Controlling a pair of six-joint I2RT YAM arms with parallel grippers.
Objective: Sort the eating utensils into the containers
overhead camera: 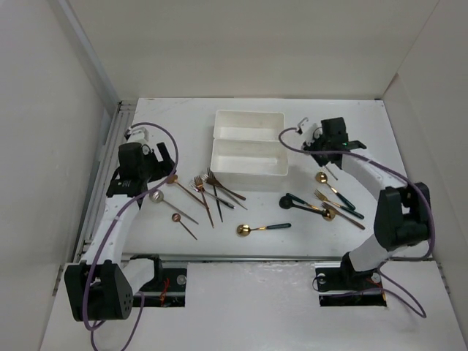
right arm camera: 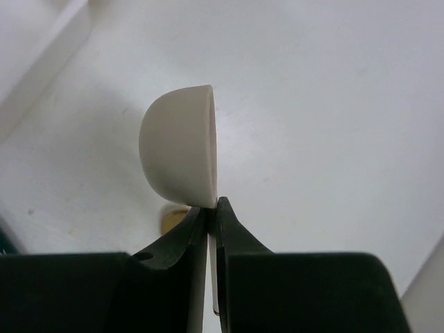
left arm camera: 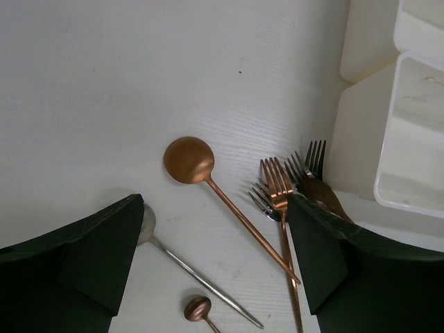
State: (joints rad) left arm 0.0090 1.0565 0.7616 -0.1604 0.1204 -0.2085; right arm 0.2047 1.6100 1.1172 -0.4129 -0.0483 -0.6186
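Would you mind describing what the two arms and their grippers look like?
The left arm and right arm both have white links between bulky black joint housings, on black bases. A purple cable loops loosely along each. The left gripper and right gripper each have two matte black, wedge-shaped fingers. No markings are legible.

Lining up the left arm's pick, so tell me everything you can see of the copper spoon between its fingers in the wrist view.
The copper spoon looks like matte rose-copper metal, with a round bowl and a long, thin, straight handle. It lies flat on the white table. In the wrist view its bowl is at upper left and its handle runs down to the right, the tip meeting the handle of a copper fork. Nothing grips it: the left gripper is open.
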